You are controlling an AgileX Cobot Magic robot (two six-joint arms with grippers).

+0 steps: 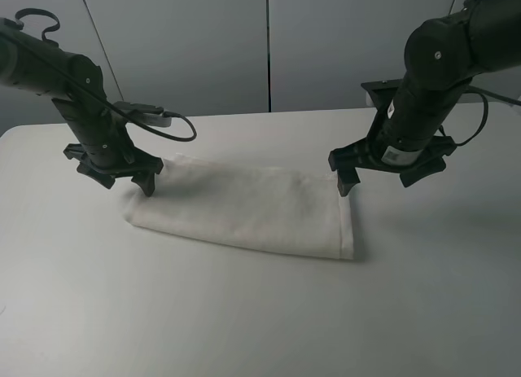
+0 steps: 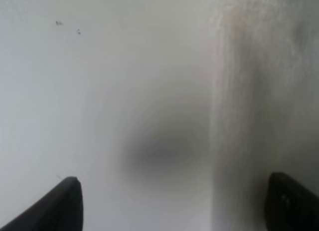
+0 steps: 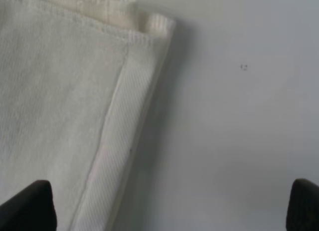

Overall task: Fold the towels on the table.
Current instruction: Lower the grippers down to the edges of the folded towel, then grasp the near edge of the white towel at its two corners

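Note:
The white terry towel [image 1: 244,210] lies folded into a long strip across the middle of the table [image 1: 260,312]. My left gripper [image 1: 126,184] hangs just above the towel's left end, open and empty. The left wrist view shows its fingertips [image 2: 60,206] wide apart, with the towel's edge [image 2: 264,91] under one side and bare table [image 2: 99,91] under the other. My right gripper [image 1: 378,180] hangs at the towel's right end, open and empty. The right wrist view shows the towel's layered corner [image 3: 60,91] with its woven border band [image 3: 124,141]. No label shows on the towel.
Grey wall panels [image 1: 269,43] stand behind the table's far edge. A black cable [image 1: 175,129] loops off the left arm above the table. Bare tabletop [image 3: 239,116] lies to the right of the towel and in front of it.

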